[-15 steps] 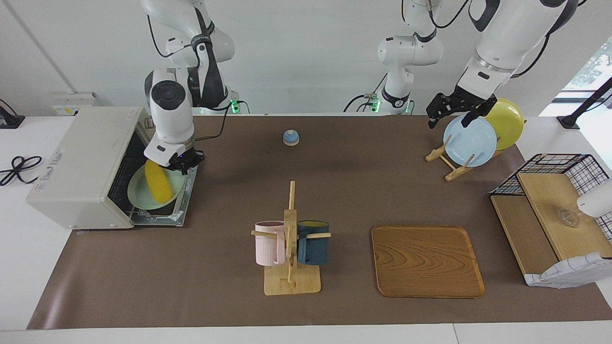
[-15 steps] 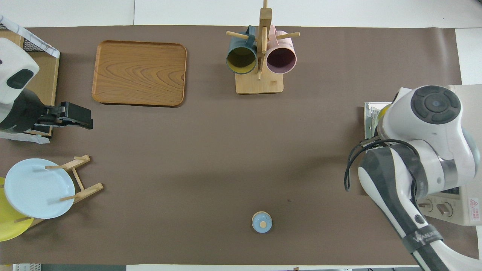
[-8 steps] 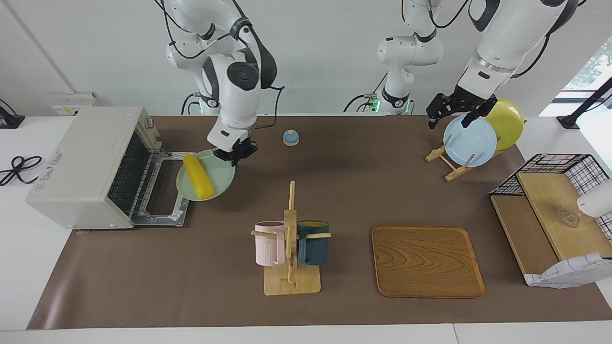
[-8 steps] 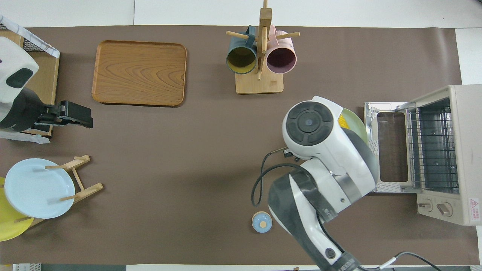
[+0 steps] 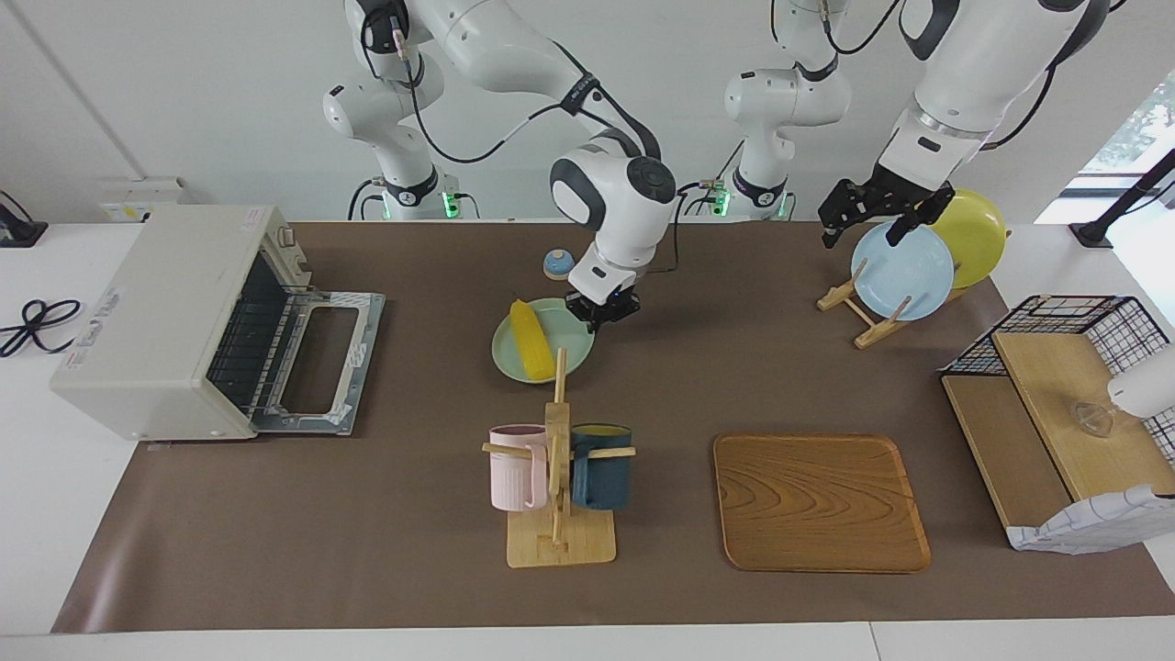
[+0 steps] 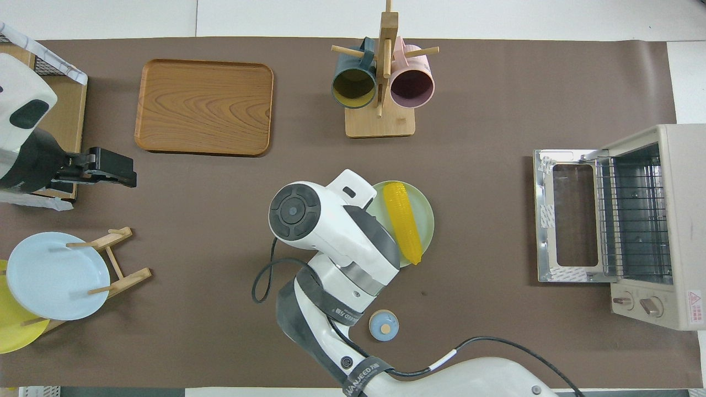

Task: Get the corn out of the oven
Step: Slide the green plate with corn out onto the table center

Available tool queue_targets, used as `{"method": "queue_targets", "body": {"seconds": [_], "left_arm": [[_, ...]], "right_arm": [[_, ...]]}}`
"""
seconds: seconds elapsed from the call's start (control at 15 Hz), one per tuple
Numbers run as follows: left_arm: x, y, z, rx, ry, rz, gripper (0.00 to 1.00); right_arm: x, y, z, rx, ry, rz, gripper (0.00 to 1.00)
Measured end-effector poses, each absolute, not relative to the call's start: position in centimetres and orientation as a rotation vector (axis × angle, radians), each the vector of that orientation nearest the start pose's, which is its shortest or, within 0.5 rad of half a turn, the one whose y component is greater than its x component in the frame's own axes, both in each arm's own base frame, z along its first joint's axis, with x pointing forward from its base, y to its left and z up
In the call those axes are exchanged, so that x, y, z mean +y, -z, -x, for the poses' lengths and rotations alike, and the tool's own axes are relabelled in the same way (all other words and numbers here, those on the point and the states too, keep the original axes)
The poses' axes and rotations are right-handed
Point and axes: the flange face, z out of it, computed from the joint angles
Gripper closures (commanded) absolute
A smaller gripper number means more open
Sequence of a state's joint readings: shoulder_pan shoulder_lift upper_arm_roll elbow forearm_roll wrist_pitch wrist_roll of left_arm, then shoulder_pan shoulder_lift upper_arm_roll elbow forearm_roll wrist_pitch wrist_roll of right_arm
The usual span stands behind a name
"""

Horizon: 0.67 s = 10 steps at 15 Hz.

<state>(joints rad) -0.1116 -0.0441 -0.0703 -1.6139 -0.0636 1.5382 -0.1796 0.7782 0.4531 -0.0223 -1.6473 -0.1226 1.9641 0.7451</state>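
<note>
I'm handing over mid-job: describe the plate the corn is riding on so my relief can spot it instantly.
Start at the wooden mug rack mid-table; just nearer the robots is a round pale green plate carrying the bright yellow corn cob, its rim at the right gripper. The other plates, light blue and yellow, stand upright in a rack.

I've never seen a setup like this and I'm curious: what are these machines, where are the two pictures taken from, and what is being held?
These are two robot arms at a table. One picture looks at them from across the table, the other looks down from above their end.

The right gripper grips the rim of a green plate carrying the corn, over the middle of the table. The oven stands open at the right arm's end, with nothing on its rack.

The left gripper waits over a blue plate in a wooden rack.

Also on the table: a mug stand, a wooden tray and a small blue bell.
</note>
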Motion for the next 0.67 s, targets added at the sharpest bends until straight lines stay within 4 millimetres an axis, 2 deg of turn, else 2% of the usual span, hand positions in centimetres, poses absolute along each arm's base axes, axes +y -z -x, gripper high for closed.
{"method": "queue_targets", "body": {"seconds": [0.07,0.2,0.33,0.4,0.47,0.67], "left_arm": [[-10.5,-62.6,-52.7,0.005,-0.067,3.195,0.0],[-10.5,-62.6,-52.7,0.005,-0.067,3.195,0.0],[-10.5,-62.6,-52.7,0.005,-0.066,3.195,0.0],[-10.5,-62.6,-52.7,0.005,-0.066,3.195,0.0],[-10.5,-62.6,-52.7,0.005,-0.066,3.195,0.0],[-10.5,-62.6,-52.7,0.006,-0.057,3.196,0.0]], "right_arm": [[45.5,-33.5,-47.9,-0.097,-0.025,3.311,1.0],[46.4,-33.7,-47.7,0.001,-0.056,3.235,0.99],[46.6,-34.3,-48.4,0.074,-0.066,3.161,0.6],[46.4,-34.4,-48.7,0.092,-0.062,3.146,0.53],[46.3,-34.3,-49.0,0.102,-0.06,3.139,0.4],[46.4,-34.0,-48.8,0.1,-0.068,3.14,0.38]]}}
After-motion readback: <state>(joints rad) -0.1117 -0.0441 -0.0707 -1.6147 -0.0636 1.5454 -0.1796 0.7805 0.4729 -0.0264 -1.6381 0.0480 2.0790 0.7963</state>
